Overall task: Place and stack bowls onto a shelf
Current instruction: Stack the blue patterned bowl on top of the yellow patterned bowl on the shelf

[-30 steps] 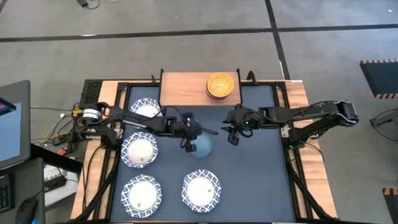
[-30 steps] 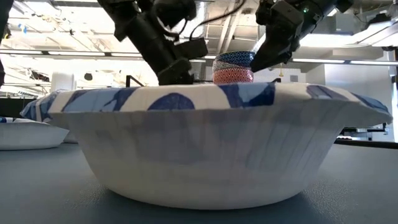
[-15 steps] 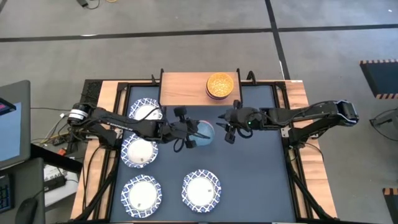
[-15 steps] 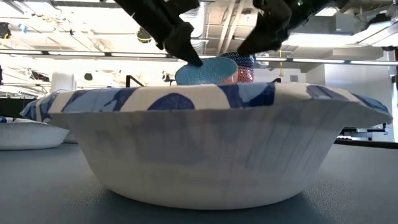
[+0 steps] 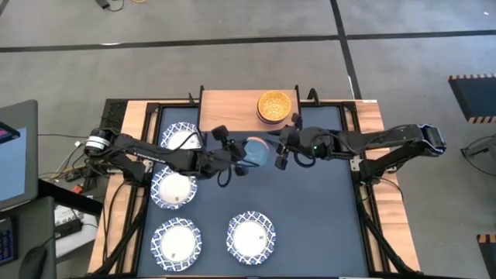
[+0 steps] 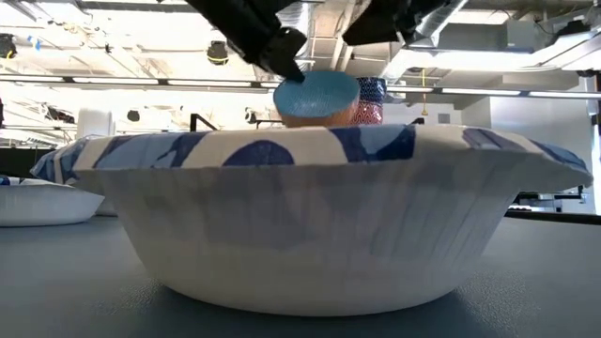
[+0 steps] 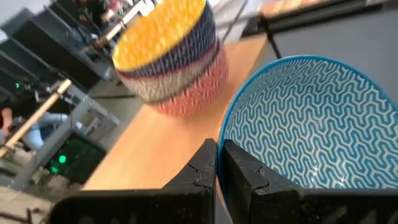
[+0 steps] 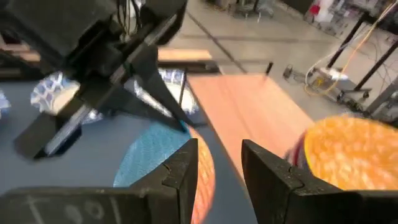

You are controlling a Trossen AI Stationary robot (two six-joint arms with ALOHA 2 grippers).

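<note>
The light blue bowl hangs above the bench, just off the shelf's front edge, at about seven o'clock from the stack of small bowls with the yellow one on top. The left hand pinches its rim, one finger inside and one outside, as the left wrist view shows.

The hold is thin, on one side of the rim only, so the bowl could swing or slip out if the arm jerks, dropping onto the shelf edge or the bench.

The right hand, fingers spread and holding nothing, hovers right beside the bowl at its three o'clock; the two arms could knock each other, or the bowl could clip the stack and topple it.

Four wide white bowls lie on the bench at six to nine o'clock, well apart.
</note>
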